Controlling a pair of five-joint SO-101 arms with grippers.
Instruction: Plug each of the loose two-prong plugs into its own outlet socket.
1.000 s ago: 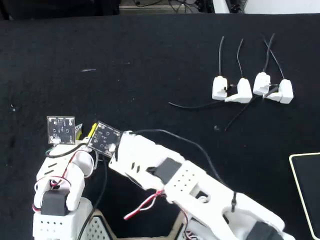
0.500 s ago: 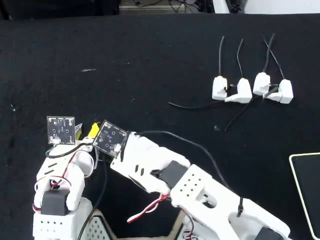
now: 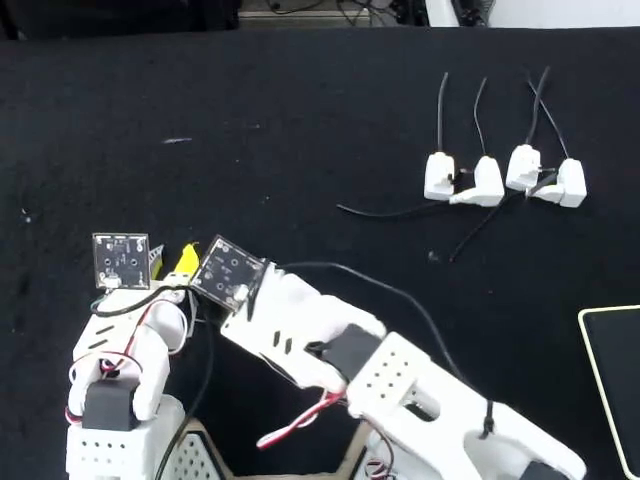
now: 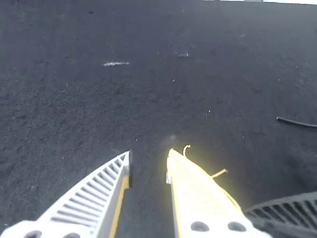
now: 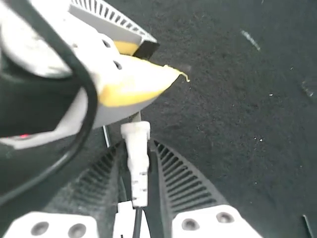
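Several white two-prong plugs (image 3: 435, 175) (image 3: 485, 182) (image 3: 523, 167) (image 3: 570, 183) with thin black cords lie in a row at the far right of the black table (image 3: 300, 120). Both arms sit at the near left, far from them. My left gripper (image 4: 148, 157) (image 3: 170, 262) hovers low over bare table, open by a narrow gap, one finger white and the other yellow. My right arm (image 3: 300, 320) leans across beside it. My right gripper (image 5: 137, 144) lies under the left gripper's yellow finger (image 5: 143, 82), closed on a white wire connector (image 5: 136, 163).
A loose black cord (image 3: 390, 212) lies in front of the plugs. A dark flat pad with a pale rim (image 3: 610, 370) sits at the near right edge. The left arm's black cable (image 3: 205, 345) hangs between the two arms.
My right arm's wrist has shifted slightly to the right and away from the front edge, close beside the left gripper. The left arm and the plugs have stayed put.
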